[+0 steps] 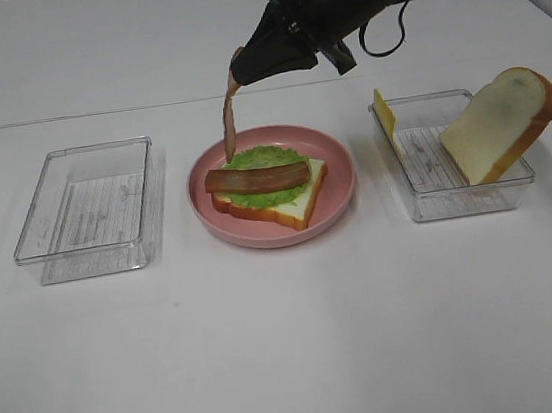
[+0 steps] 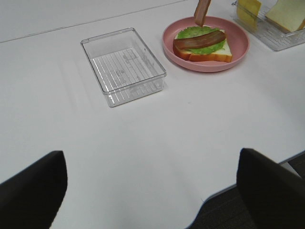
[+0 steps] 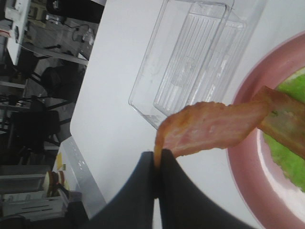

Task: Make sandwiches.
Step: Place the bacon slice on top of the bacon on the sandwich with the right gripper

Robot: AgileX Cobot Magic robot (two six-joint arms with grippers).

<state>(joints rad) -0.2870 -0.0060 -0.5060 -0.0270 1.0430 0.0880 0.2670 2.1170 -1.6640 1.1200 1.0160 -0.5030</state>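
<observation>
A pink plate (image 1: 340,194) holds a partly built sandwich: a white bread slice (image 1: 301,203) with orange-brown crust, ruffled green lettuce (image 1: 265,159) and a brown bacon strip (image 1: 256,178) across it. My right gripper (image 1: 236,70) is shut on the top end of a limp reddish bacon strip (image 1: 228,122). The strip hangs down over the plate's far left part, its lower end just above the lettuce. The right wrist view shows the shut fingertips (image 3: 164,160) pinching the bacon strip (image 3: 214,129). My left gripper (image 2: 152,191) is open and empty, well short of the plate (image 2: 238,50).
An empty clear tray (image 1: 89,204) stands left of the plate. A clear tray (image 1: 427,203) on the right holds a yellow cheese slice (image 1: 384,113) on edge and a leaning bread slice (image 1: 498,126). The table's edge shows at the bottom of the left wrist view.
</observation>
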